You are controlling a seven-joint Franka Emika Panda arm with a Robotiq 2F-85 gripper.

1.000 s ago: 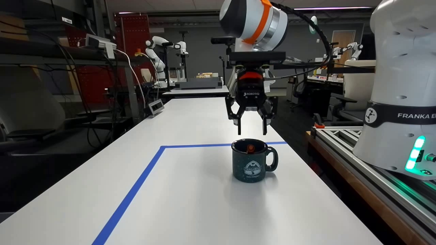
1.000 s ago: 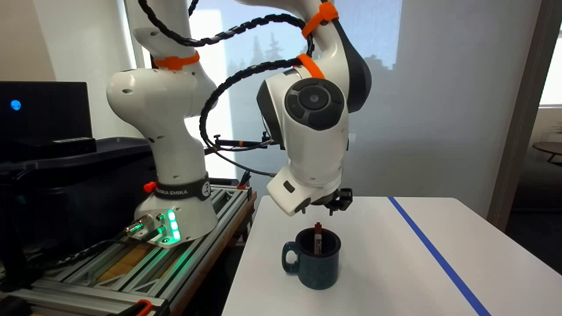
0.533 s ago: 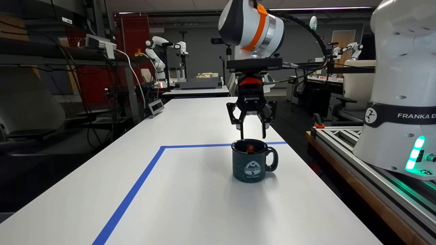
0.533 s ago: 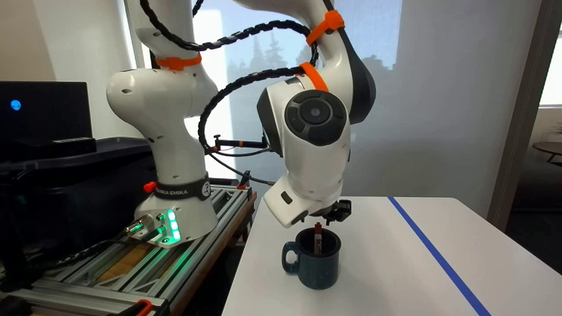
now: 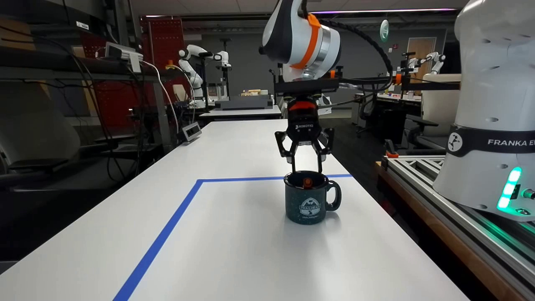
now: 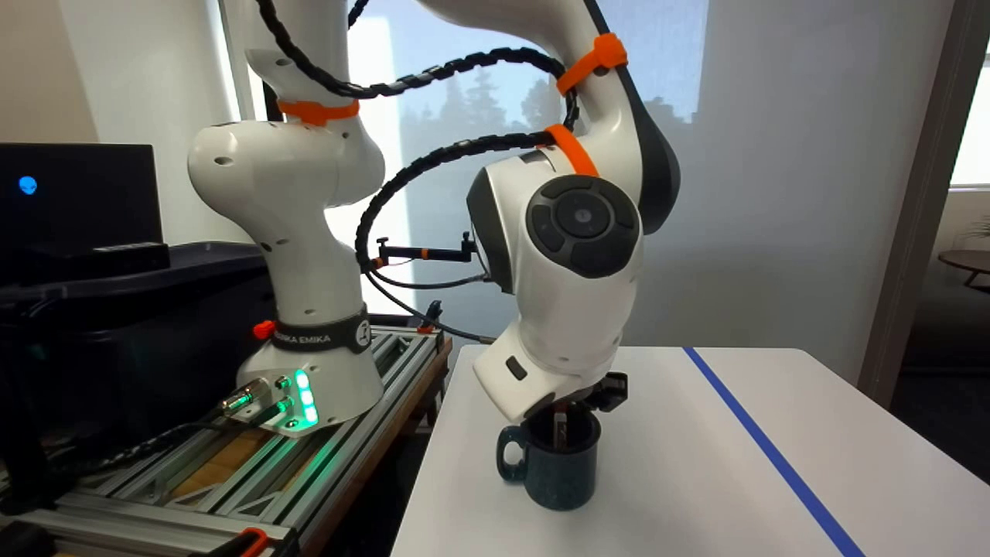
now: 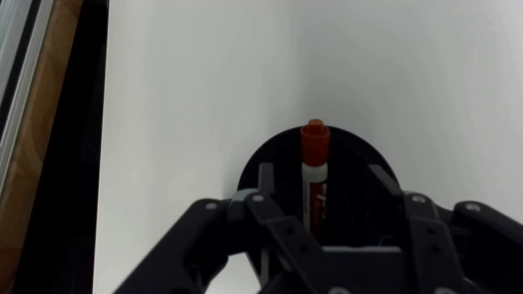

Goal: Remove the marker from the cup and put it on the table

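Marker (image 7: 314, 188) inside the cup (image 5: 303, 197), cap (image 7: 315, 147) uppermost, ungripped. Apparent lean toward the wall on the logo (image 5: 309, 207) side, probably for want of support in a mouth far wider than the barrel. Cap thereby offered near the rim (image 7: 367, 149), likely the handiest part to seize. Lower end lost in the dark interior.

Cup upright on the worktop (image 5: 234, 246), inside the corner of the blue tape (image 5: 166, 228); handle (image 5: 337, 196) turned toward the robot base (image 5: 480, 179), seemingly out of the way of a descent from above. Flat footing, judged steady enough for a straight upward pull.

Pincer (image 5: 307, 171) pointing down at a slant above the cup, wide, holding nothing. Spread presumably meant to straddle the marker; in the wrist view, fingertips (image 7: 266, 177) to either side of the white collar (image 7: 314, 173), somewhat off centre. Slanted approach from above likely dictated by the cup's wall, a bar to any grasp from the side. Depth of the tips against the rim: not possible to tell.

Stage, by judgement: lining-up before the grasp; removal not yet done. Next need: slight centring, then closure on the cap. Hazard: fingertip contact with the rim.
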